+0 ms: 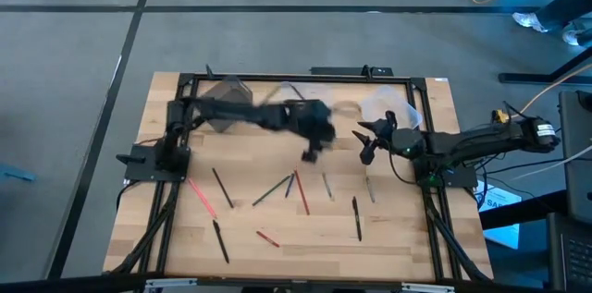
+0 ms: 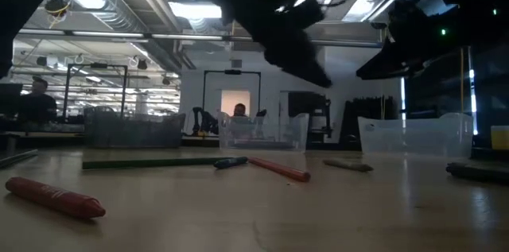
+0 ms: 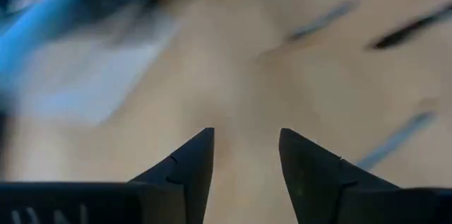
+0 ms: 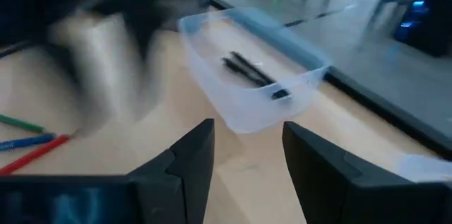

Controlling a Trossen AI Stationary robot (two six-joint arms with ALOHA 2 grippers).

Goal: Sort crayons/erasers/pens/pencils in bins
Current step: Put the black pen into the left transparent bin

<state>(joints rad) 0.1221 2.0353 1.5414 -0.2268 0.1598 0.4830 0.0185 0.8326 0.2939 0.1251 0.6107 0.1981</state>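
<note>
- Sticks lie scattered on the table [image 1: 388, 238] in front of the clear squarish tub [image 4: 251, 86]: red crayon [image 2: 56, 196] nearest, then green pencil [image 2: 151, 163], red pen [image 2: 278, 169].
- Left gripper [image 1: 314, 145] hovers just in front of that tub, fingers spread, holding nothing.
- Right gripper [image 1: 368, 140] hangs beside it, also spread and empty.
- Inside the tub: two black pens [image 4: 254, 72].

Your right gripper [image 4: 244, 155] hangs over the wooden table [image 4: 176, 118], its dark prongs spread apart.
At twelve o'clock, a clear tub [image 4: 251, 68] holds black pens [image 4: 254, 74]; coloured sticks [image 4: 28, 143] lie at nine.
</note>
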